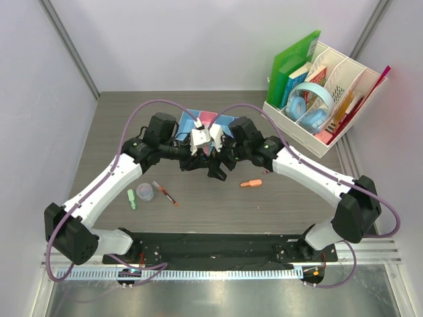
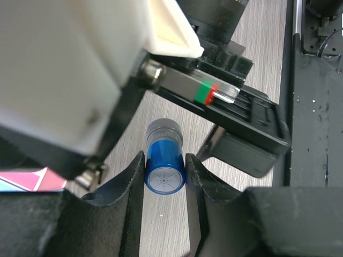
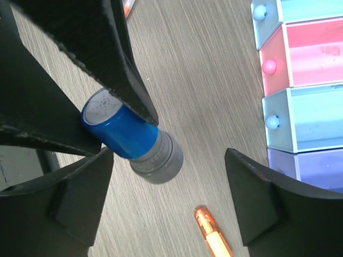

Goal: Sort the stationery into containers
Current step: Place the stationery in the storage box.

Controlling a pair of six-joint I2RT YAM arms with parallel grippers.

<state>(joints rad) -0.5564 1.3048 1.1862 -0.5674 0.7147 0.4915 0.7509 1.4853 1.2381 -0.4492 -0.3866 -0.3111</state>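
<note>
Only in wrist views: blue-capped bit (image 2: pixel 165 167) tight between left jaws, right jaws wide apart

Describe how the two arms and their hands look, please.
The left arm and right arm have white shells and black joints; a purple cable loops along each. The left hand and right hand have black wedge-shaped fingers; white blocks sit behind them.

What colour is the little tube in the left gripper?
The tube is blue, grey-tipped; left wrist view.

From above, the arms (image 1: pixel 291 165) hide much of the trays (image 1: pixel 206 117), seemingly the 4th entirely.
</note>
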